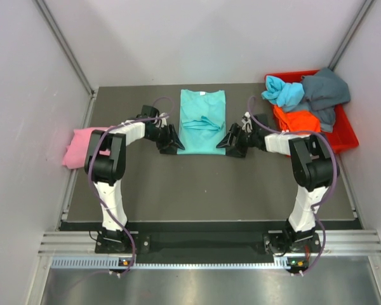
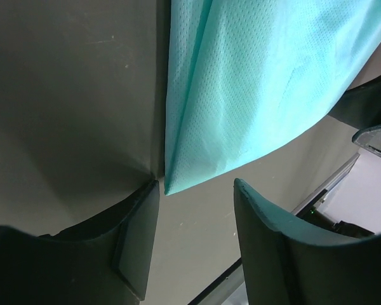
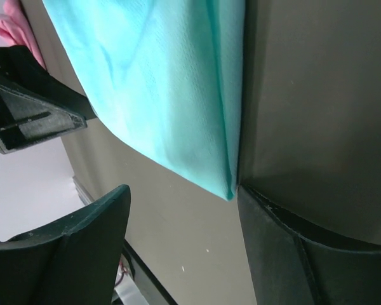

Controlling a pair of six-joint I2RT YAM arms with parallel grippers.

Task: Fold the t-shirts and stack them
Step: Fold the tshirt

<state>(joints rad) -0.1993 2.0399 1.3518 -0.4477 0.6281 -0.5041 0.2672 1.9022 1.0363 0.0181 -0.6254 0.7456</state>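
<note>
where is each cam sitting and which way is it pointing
Top external: above and behind the robot, looking down on the table; left arm and right arm show whole, left gripper and right gripper at the teal t-shirt.
Left wrist: low over the table, facing the shirt's near left corner; its open fingers frame it.
Right wrist: mirrored, at the near right corner; own open fingers, left gripper opposite.
Shared: all three see the teal t-shirt.

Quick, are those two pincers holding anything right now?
Left pincer: open, holding nothing, at a corner of the teal t-shirt.
Right pincer: open, holding nothing, at its other near corner.
</note>
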